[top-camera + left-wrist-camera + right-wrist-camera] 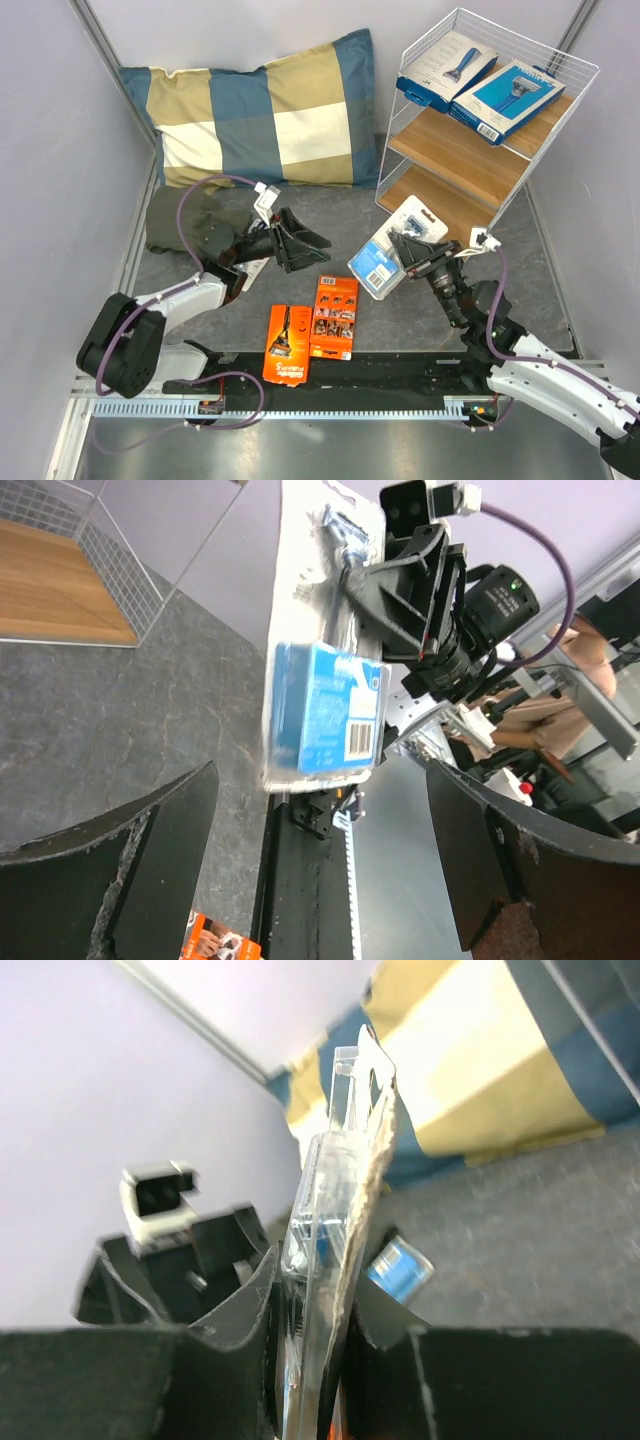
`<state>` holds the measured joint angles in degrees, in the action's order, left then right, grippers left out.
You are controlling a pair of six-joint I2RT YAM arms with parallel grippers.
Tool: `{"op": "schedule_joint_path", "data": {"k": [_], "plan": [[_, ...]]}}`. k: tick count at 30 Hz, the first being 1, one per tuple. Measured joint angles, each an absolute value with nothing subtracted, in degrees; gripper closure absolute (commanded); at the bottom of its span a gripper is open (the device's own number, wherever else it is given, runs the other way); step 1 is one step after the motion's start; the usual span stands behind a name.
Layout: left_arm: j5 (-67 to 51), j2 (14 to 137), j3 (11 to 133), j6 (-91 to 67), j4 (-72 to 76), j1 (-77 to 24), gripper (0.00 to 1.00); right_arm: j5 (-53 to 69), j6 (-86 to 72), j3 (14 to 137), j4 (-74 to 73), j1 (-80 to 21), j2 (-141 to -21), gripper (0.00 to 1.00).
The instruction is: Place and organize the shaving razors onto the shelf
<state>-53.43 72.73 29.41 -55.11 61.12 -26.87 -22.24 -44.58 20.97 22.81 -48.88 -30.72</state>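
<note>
Right gripper (410,250): closed on a clear blister pack (392,252), which it holds off the bench (420,315) in front of the shelf (470,160).
- Overhead view: the pack's long axis runs diagonally. The blue-label end points near-left and the hang-tab end points far-right, toward the lowest board.
- Right wrist view: the pack (335,1210) is edge-on and upright between the fingers (230,1330), with the tab end away from the camera.
- Left wrist view: this is another view of the pack's flat face (325,640). The razor sits at the top. A blue insert with a barcode sits at the bottom, and its print is too small to read.

Left gripper (305,248): jaws spread wide and holding nothing. It faces the held pack across a gap.

Two orange cards lie flat on the bench between the arms.
- The nearer card (287,345) carries a large "5"; its remaining lettering is illegible.
- The farther card (333,315) touches its right edge.
- Both long axes run roughly near-to-far.

Two blue boxes (446,66) (506,98) lie flat side by side on the shelf's top board.
- Each pictures a razor.
- Both long axes run near-left to far-right.
- The box print cannot be read.

A blue-and-tan checked pillow (265,110) rests against the far wall, left of the shelf.
</note>
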Motion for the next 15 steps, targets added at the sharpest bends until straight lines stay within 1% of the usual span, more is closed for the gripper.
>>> {"op": "schedule_joint_path", "data": {"k": [6,11,15], "plan": [[-51.5,79.1,27.9,-61.7,71.0,-28.5,0.11,-26.4,-46.8,14.7,36.3,-48.9,-28.4,1.0],[-51.0,85.9,29.4,-65.0,73.3,-33.1,0.16,-26.9,-47.8,14.1,44.4,-48.9,-30.4,1.0],[-51.0,89.3,31.8,-66.8,73.4,-36.1,0.19,-26.9,-48.3,14.1,46.8,-48.9,-31.2,1.0]]}}
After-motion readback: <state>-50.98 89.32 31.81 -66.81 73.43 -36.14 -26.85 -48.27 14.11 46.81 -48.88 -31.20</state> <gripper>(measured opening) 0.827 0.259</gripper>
